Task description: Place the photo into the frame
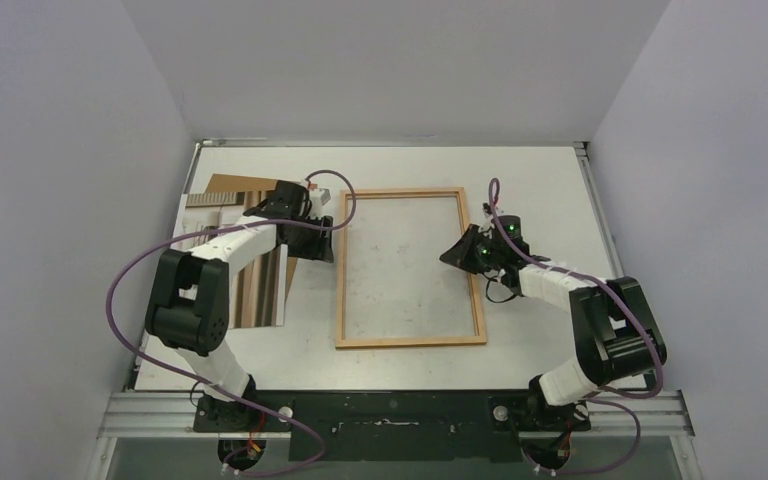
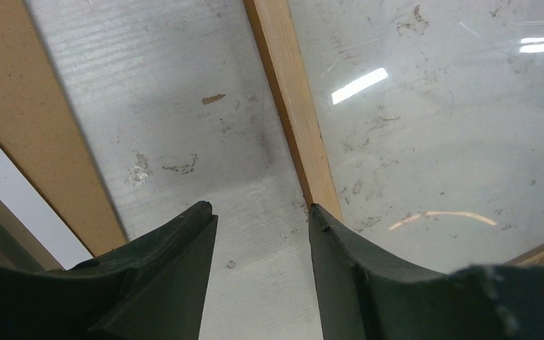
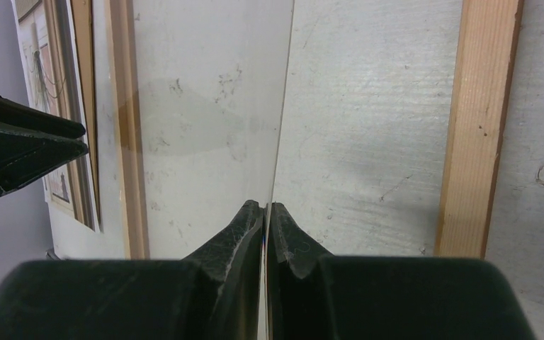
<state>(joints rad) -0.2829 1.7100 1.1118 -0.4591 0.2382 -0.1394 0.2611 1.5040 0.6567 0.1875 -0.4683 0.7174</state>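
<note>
The frame (image 1: 410, 340) lies flat mid-table, a narrow light-wood border round a clear pane. My right gripper (image 1: 463, 250) is inside the right border (image 3: 478, 127). It is shut (image 3: 265, 207) on the thin edge of the clear pane (image 3: 205, 106), which runs edge-on away from the jaws. My left gripper (image 1: 325, 238) is open and empty (image 2: 262, 211). It is low over the bare table, with its right finger (image 2: 340, 255) at the frame's left border (image 2: 290, 99). The photo (image 1: 260, 285) lies striped side up to the left, partly under my left arm; it also shows in the right wrist view (image 3: 39, 85).
A brown fibreboard backing sheet (image 1: 232, 186) lies at the back left under the photo; its tan edge (image 2: 35, 106) runs beside the frame's left side. Grey walls close in the table on three sides. My left gripper's fingers (image 3: 21, 145) show at the left of the right wrist view.
</note>
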